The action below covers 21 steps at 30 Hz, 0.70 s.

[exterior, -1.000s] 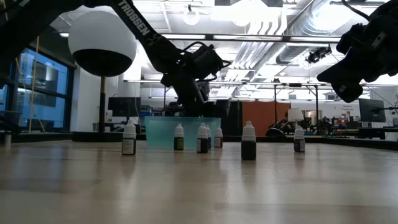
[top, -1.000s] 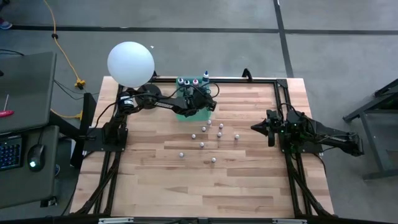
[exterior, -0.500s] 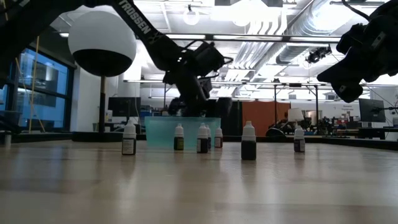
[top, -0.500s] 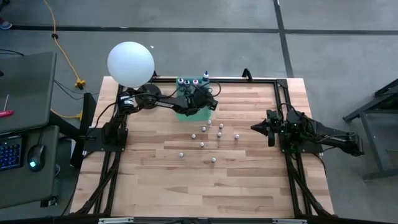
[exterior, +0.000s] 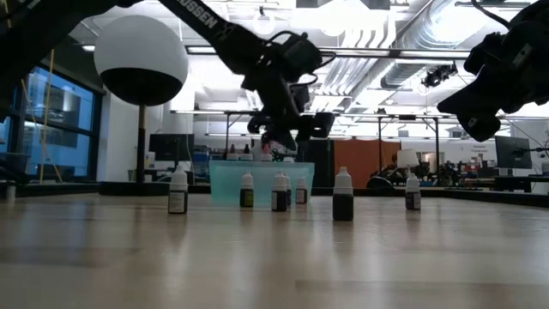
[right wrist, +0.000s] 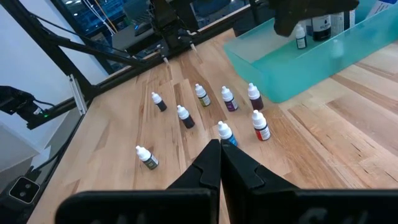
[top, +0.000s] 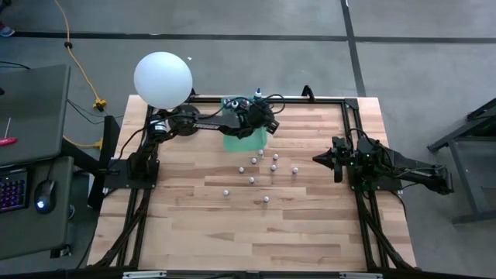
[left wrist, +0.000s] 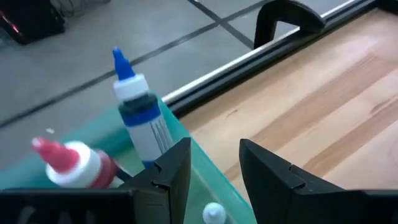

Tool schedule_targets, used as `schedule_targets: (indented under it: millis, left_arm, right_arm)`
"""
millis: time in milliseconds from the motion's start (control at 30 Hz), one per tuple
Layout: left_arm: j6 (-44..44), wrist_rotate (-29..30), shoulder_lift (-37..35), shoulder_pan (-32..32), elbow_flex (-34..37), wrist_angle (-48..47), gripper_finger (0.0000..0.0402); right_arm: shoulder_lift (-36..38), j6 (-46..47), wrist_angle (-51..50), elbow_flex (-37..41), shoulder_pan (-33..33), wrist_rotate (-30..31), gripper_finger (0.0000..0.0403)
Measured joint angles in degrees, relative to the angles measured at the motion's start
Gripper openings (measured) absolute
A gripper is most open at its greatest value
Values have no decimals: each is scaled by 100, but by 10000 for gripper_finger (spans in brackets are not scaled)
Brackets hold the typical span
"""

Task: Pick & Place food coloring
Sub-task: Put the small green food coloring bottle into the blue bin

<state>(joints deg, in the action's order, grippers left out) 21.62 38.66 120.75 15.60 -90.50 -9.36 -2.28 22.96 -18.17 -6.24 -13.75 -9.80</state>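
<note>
Nine small white-capped food coloring bottles (top: 255, 171) stand scattered on my pale wood-plank worktop (top: 310, 225). More stand in the translucent green tray (top: 249, 139). My left claw (left wrist: 211, 165) hangs over that tray's far corner, fingers parted, empty. My right claw (right wrist: 220, 163) waits pinched closed, empty, at the right edge.
</note>
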Motion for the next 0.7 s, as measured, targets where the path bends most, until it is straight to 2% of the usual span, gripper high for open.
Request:
schedule_targets:
  millis: [200,300,533,633,700]
  left_arm:
    - [-404,43,0,-239,-775,-950,134]
    - [-487,-351,0,-383,-1266,-1824,134]
    - [-647,-1836,-1,-780,-2318,-4169,134]
    - [-810,-2193,-82,-1011,-2526,-4905,134]
    - [-830,-2330,-226,-1168,-2537,-5080,133]
  right_arm:
    - [2,7,0,0,1,0,0]
    - [0,0,0,0,0,0,0]
    - [2,7,0,0,-1,0,0]
    - [1,1,0,0,1,0,0]
    - [0,6,0,0,0,0,0]
